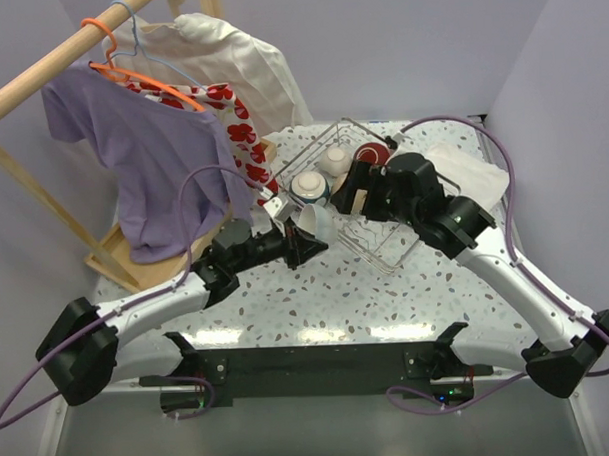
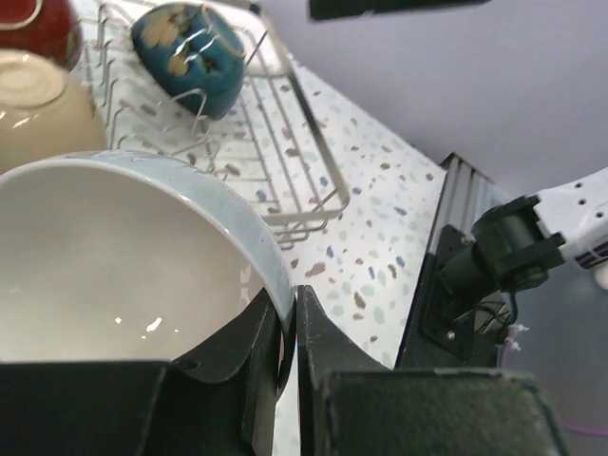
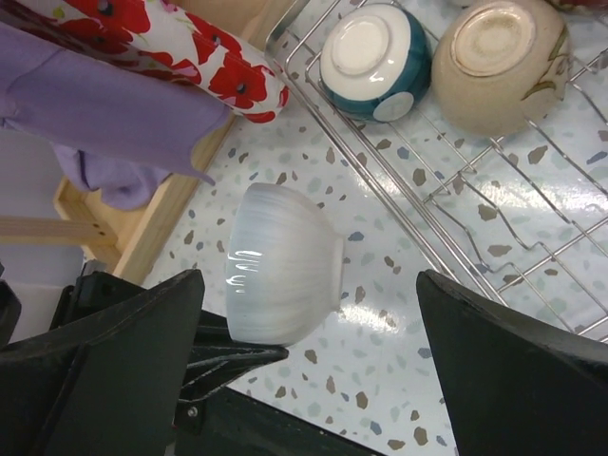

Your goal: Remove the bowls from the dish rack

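Observation:
A white ribbed bowl [image 1: 314, 224] [image 3: 285, 275] hangs tilted just left of the dish rack [image 1: 387, 251] [image 3: 446, 199], over the speckled table. My left gripper [image 1: 309, 246] [image 2: 290, 321] is shut on its rim, and its pale inside [image 2: 114, 256] fills the left wrist view. My right gripper [image 1: 345, 195] [image 3: 312, 285] stands open above it, fingers wide on either side and not touching. In the rack lie a teal-banded bowl [image 1: 309, 187] [image 3: 373, 47], a beige bowl [image 3: 499, 62], a cream bowl [image 2: 38, 114], a dark red bowl [image 1: 374, 152] and a dark blue patterned bowl [image 2: 190, 57].
A wooden clothes rail [image 1: 49, 67] at the back left carries a purple shirt [image 1: 142, 154], a poppy-print cloth [image 1: 236, 125] and a white garment. Its wooden base [image 3: 142, 228] lies close to the rack's left side. A white cloth [image 1: 473, 172] lies right of the rack.

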You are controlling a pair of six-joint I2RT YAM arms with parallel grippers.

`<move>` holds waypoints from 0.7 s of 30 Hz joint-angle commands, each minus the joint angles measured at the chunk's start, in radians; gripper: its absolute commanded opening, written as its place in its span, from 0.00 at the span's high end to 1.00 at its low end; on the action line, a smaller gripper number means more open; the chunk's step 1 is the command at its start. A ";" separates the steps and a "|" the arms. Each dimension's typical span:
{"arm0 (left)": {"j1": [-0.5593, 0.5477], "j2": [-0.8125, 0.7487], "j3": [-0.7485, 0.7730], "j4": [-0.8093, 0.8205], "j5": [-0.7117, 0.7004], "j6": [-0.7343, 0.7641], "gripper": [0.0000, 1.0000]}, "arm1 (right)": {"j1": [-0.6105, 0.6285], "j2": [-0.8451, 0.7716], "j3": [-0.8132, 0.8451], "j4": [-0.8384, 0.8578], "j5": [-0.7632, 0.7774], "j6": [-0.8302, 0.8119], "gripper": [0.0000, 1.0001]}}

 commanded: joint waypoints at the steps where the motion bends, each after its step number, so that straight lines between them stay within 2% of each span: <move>1: 0.000 -0.120 0.064 -0.293 -0.117 0.122 1.00 | 0.001 -0.053 -0.008 -0.007 0.117 -0.049 0.01; 2: 0.000 -0.132 0.078 -0.406 -0.155 0.135 1.00 | 0.001 -0.057 -0.011 -0.014 0.157 -0.060 0.01; 4: 0.000 -0.163 0.093 -0.516 -0.190 0.177 1.00 | 0.001 -0.063 -0.027 -0.037 0.201 -0.063 0.01; 5: 0.000 -0.169 0.113 -0.636 -0.244 0.185 1.00 | 0.000 -0.071 -0.033 -0.040 0.226 -0.069 0.01; 8: 0.000 -0.171 0.155 -0.818 -0.334 0.210 1.00 | 0.001 -0.076 -0.056 -0.044 0.238 -0.078 0.01; 11: 0.000 -0.149 0.175 -0.933 -0.428 0.187 1.00 | 0.001 -0.067 -0.074 -0.043 0.243 -0.086 0.01; 21: 0.000 -0.002 0.176 -1.055 -0.616 0.060 1.00 | 0.001 -0.056 -0.128 -0.026 0.245 -0.101 0.01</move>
